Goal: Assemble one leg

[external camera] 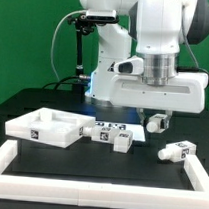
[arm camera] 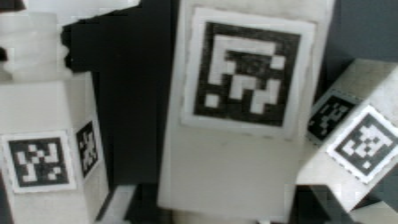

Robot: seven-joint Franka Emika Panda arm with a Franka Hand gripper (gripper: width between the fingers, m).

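Observation:
My gripper (external camera: 156, 122) hangs low over the black table at the exterior view's right. In the wrist view the gripper (arm camera: 240, 205) has its dark fingers (arm camera: 139, 200) pressed against both sides of a white leg (arm camera: 240, 100) with a large square tag facing the camera. That leg shows as a small white piece at the fingertips in the exterior view (external camera: 158, 120). Another leg (external camera: 92, 132) and a second one (external camera: 121, 140) lie left of the gripper. A third leg (external camera: 176, 150) lies to its right.
A large white tray-like piece (external camera: 41, 129) with a raised rim sits at the exterior view's left. The marker board (external camera: 111, 124) lies behind the loose legs. A white frame (external camera: 9, 155) borders the table's front. Two tagged legs (arm camera: 45, 140) (arm camera: 356, 140) flank the held one.

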